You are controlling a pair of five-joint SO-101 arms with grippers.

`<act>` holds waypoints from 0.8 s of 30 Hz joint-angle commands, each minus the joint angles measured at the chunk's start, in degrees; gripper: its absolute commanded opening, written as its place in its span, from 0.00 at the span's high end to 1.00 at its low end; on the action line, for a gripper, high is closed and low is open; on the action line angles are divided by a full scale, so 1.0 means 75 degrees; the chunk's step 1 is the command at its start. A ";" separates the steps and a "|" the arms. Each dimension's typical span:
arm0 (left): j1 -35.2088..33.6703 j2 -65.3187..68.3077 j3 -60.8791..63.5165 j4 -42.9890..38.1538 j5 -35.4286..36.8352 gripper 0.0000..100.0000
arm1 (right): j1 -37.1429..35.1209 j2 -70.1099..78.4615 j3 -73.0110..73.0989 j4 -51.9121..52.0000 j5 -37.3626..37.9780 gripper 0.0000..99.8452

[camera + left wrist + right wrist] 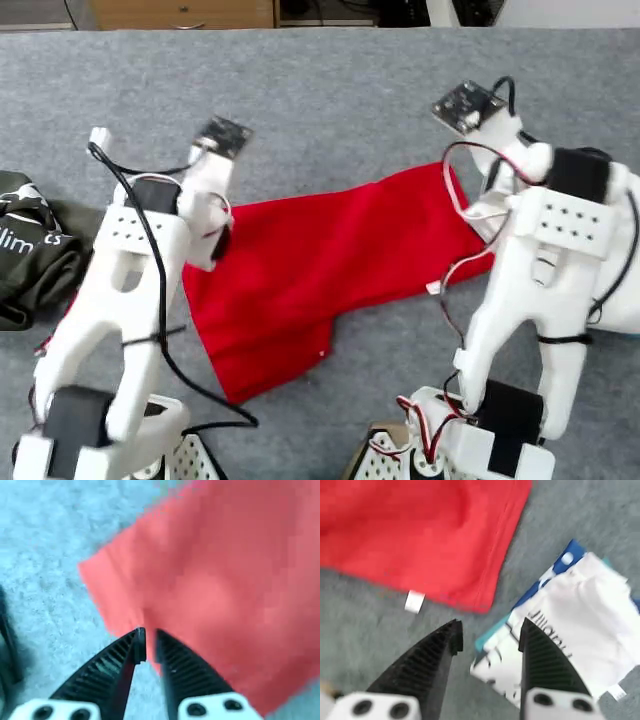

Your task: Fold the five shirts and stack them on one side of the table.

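A red shirt [320,270] lies spread across the grey table between the two arms. My left gripper [148,642] sits at the shirt's left edge [120,610], its fingers pressed nearly together above the red cloth, with a crease running below the tips. In the high view this gripper [215,240] is at the shirt's left side. My right gripper [490,635] is open just off the red shirt's right corner [485,600], above bare table and the edge of a white and blue shirt [565,630]. Nothing is between its fingers.
A dark green folded shirt [30,255] lies at the table's left edge. A small white label [414,601] sticks out from the red shirt's hem. Bare grey table [330,110] stretches behind the arms.
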 commanded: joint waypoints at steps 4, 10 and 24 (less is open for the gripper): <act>-0.0481 0.1530 -0.0926 -0.0668 0.0844 0.98 | -0.1166 -0.0193 0.1436 -0.2954 -0.0985 0.99; -0.0481 0.2491 -0.1747 -0.0633 0.0856 0.98 | -0.1518 0.0815 0.2010 -0.4806 -0.1043 1.00; -0.0410 0.2772 -0.1958 -0.0785 0.0832 0.98 | -0.1377 0.4847 -0.2174 -0.3130 -0.1055 1.00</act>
